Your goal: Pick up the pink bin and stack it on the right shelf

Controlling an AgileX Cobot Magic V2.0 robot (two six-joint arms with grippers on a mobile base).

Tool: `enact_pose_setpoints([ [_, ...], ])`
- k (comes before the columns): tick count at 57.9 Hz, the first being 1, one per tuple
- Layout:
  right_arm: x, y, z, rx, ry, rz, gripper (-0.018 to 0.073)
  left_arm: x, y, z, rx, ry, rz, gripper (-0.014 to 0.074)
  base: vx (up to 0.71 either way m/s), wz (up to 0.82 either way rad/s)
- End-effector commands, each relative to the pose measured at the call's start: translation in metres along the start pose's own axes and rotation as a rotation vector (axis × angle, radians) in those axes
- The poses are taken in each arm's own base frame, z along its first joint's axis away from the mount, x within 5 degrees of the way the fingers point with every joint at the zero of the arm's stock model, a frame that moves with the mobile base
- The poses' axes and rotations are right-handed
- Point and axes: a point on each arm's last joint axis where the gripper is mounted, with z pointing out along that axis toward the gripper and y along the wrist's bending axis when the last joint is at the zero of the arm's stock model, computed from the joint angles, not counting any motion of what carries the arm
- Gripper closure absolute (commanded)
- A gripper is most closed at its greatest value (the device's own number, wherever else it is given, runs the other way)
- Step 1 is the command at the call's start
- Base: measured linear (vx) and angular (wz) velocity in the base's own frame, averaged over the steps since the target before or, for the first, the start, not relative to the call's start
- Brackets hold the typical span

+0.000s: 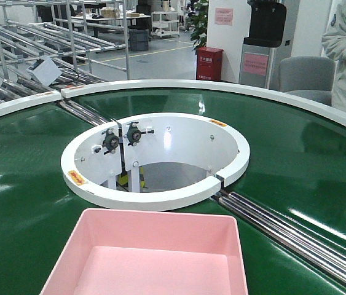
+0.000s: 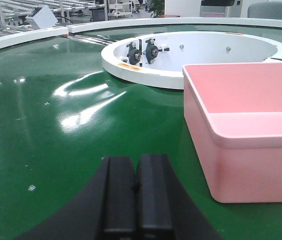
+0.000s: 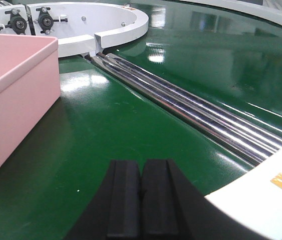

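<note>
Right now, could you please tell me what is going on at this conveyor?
A two-armed robot faces a shallow pale-pink plastic bin resting empty on the glossy green conveyor belt, just before the white round centre ring. Its left hand is low over the belt to the bin's left and its right hand to the bin's right. Both are shut, empty and clear of the bin. The bin has not been grabbed yet.

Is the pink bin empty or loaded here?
Empty as far as seen: the shallow pale-pink plastic bin shows only bare floor in the front view; its near end is cropped.
</note>
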Motion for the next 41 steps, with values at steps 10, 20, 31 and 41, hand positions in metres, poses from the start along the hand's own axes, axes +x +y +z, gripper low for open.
enact_pose_setpoints([
  [10,-0.0071,0.0006,-0.0005,-0.006,-0.082,-0.016,0.0571,-0.0031,0.0001,0.0016,0.0,-0.057,-0.009,0.0604,0.0,0.0],
  [20,-0.0071,0.0006,-0.0005,-0.006,-0.082,-0.016,0.0571,-0.0043,0.0002,0.0015,0.0,-0.072,-0.009,0.0604,0.0,0.0],
  [31,-0.0072,0.0006,-0.0005,-0.006,-0.083,-0.017,0.0571,-0.0077,0.0004,0.0012,-0.002,-0.105,-0.009,0.0604,0.0,0.0],
  [41,-0.0095,0.0011,-0.0007,-0.011,-0.109,-0.01,0.0571,-0.0112,0.0005,0.0007,-0.004,-0.144,-0.01,0.0604,0.0,0.0],
])
